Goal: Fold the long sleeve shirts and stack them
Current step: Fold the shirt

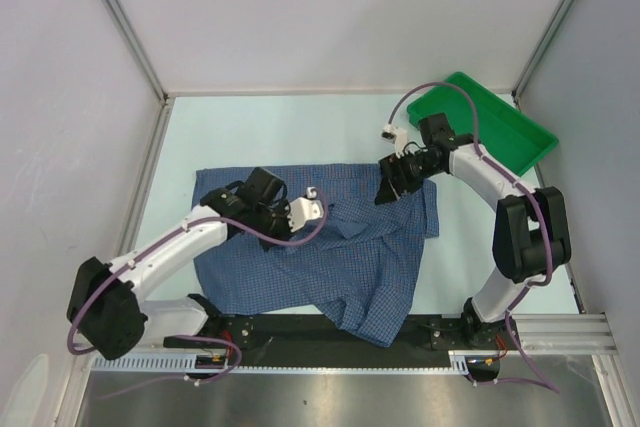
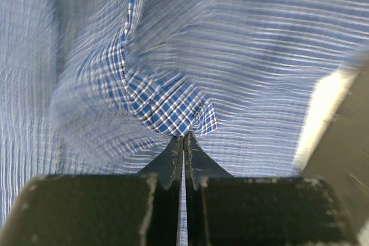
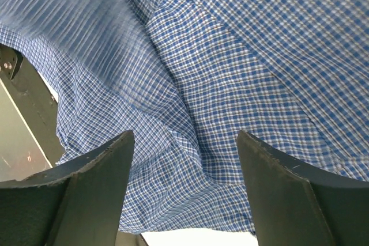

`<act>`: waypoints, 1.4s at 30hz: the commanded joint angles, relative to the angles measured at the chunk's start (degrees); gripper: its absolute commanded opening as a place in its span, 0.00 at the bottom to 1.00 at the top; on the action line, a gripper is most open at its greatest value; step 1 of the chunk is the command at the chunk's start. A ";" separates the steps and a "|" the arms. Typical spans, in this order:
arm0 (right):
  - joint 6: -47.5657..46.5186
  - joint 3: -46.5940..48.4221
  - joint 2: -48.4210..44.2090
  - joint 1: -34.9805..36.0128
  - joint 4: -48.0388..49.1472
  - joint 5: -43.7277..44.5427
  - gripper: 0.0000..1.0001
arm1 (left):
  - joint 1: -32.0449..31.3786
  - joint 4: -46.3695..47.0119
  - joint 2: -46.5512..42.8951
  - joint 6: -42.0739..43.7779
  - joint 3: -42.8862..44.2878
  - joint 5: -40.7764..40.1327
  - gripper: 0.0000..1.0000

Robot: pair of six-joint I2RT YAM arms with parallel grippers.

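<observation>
Item inspected: one soft blue button-up shirt with fine white check (image 1: 340, 257), lying crumpled on the pale table top (image 1: 250, 127).

Markings: a small white tab (image 1: 390, 132) sits on the purple cable above the right gripper (image 1: 392, 187); anything printed on it is too small to read.

Visibility: most of the left wrist view is blurred, and only the cloth at the fingertips is sharp. From above, the left arm covers part of the shirt's left side. Collar and buttons cannot be made out. The shirt's near edge lies over the black rail (image 1: 440, 332) between the arm bases.

Left gripper (image 2: 183, 136): jaws pressed together, pinching a puckered fold of the shirt (image 2: 173, 108) at its tips.

Right gripper (image 3: 184, 136): jaws spread wide over the shirt (image 3: 230, 73), with cloth filling the gap beyond them; whether it touches them cannot be told. A green plastic tray (image 1: 500, 127) stands behind this gripper, apart from the shirt.
</observation>
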 commanded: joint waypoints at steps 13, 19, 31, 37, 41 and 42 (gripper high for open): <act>-2.23 7.57 0.81 -2.50 -0.64 0.19 0.76 | 12.06 -37.45 26.11 20.79 36.39 25.87 0.00; -2.23 9.24 3.09 -1.97 -1.08 0.89 0.81 | 23.84 -37.53 43.34 20.44 53.27 27.37 0.24; -1.27 9.33 7.57 -1.45 -1.08 1.16 0.81 | 38.54 -20.76 38.71 11.14 37.66 35.70 0.84; -0.65 8.28 8.81 -1.36 -1.87 0.45 0.80 | 36.70 -8.45 38.26 2.88 30.00 37.21 0.96; -1.79 5.82 8.19 -1.36 -2.83 0.63 0.79 | 35.47 -4.14 40.02 -0.30 31.30 35.64 0.95; -2.14 5.12 8.11 -1.44 -3.01 0.63 0.79 | 32.85 -3.96 40.55 -0.21 31.84 34.93 0.95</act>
